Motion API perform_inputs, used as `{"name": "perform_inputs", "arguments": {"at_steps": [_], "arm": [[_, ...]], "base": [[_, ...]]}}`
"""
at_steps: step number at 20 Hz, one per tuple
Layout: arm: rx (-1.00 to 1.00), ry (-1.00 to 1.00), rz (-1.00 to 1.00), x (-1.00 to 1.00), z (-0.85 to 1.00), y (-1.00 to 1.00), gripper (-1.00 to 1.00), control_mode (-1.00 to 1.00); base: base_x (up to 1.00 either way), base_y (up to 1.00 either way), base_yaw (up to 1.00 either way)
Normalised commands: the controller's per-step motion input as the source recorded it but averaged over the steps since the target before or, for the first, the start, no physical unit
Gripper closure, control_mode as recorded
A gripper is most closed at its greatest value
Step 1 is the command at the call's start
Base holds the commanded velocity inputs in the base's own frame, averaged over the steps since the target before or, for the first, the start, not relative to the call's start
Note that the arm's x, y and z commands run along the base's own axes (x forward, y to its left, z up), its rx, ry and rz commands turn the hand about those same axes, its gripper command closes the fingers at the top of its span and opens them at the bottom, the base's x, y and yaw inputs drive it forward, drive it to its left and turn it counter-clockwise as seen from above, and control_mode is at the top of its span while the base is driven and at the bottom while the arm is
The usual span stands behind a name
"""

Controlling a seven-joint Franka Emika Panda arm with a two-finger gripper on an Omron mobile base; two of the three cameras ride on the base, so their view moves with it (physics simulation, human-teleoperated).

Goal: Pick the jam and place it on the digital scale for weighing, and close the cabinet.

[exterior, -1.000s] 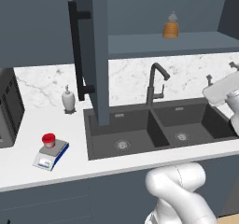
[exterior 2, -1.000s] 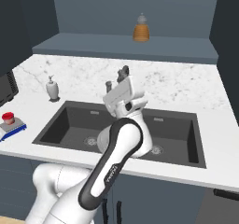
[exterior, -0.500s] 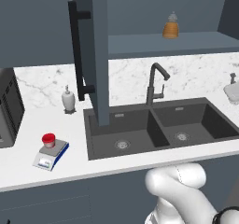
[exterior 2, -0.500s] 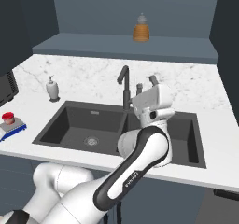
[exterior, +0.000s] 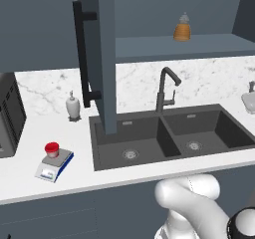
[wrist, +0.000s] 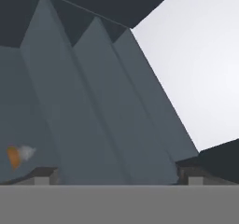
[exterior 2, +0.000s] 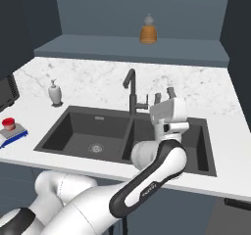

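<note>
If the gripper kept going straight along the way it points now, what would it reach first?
Probably the cabinet. The gripper stands over the sink, fingers up, and the hand view looks at slate-blue cabinet panels dead ahead, a white surface off to one side. Depth is unclear, so which panel is uncertain.

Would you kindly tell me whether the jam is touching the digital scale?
Touching. In the left base view the jam stands upright on the digital scale, its base on the grey platform.
</note>
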Motion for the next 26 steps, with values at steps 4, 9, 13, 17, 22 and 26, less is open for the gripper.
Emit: {"name": "perform_inputs", "arguments": {"at_steps": [4, 9, 13, 17, 22, 26], "arm": [[0.03, -0.13, 0.11, 0.08, -0.18, -0.28, -1.00, -1.00], [0.05, -0.13, 0.08, 0.00, -0.17, -0.44, -1.00, -1.00], [0.09, -0.06, 0.07, 0.00, -0.14, -0.69, -1.00, -1.00], [0.05, -0.11, 0.02, -0.07, -0.02, -0.65, -1.00, -1.00], [0.07, 0.00, -0.02, -0.13, 0.00, -0.77, -1.00, -1.00], [0.00, 0.15, -0.12, -0.21, 0.00, -0.69, -1.00, -1.00]], "base": [[0.00, 0.00, 0.00], [0.00, 0.00, 0.00], [0.00, 0.00, 0.00], [0.00, 0.00, 0.00], [0.00, 0.00, 0.00], [0.00, 0.00, 0.00]]}}
